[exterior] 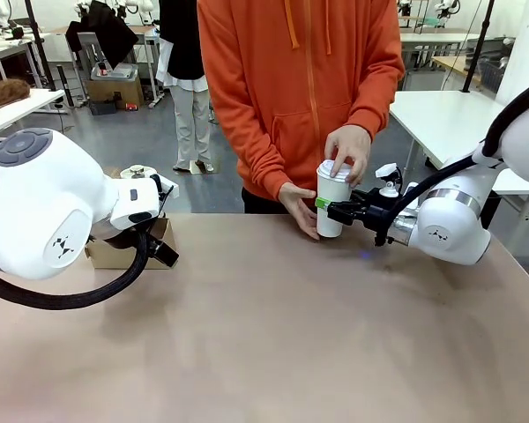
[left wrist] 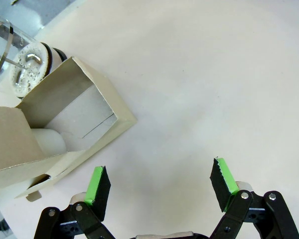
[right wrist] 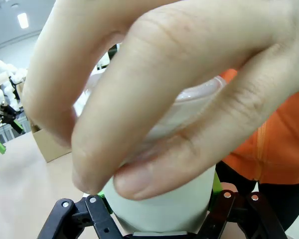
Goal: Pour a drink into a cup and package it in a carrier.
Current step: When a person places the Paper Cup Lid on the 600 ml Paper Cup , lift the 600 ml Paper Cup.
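Cup (exterior: 333, 190) in right gripper (exterior: 327, 209), hand (exterior: 348, 151) on rim

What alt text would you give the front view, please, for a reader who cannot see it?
The right pincer grips a white cup at the table's far edge, while a person in an orange hoodie holds it, one hand on top, the other at its side. The left arm is near a cardboard box.

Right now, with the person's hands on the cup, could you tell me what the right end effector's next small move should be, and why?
Probably none beyond holding firm: the right end effector is shut on the cup while the person's hand rests on its lid and the other hand steadies it. Lifting away now could knock the lid off.
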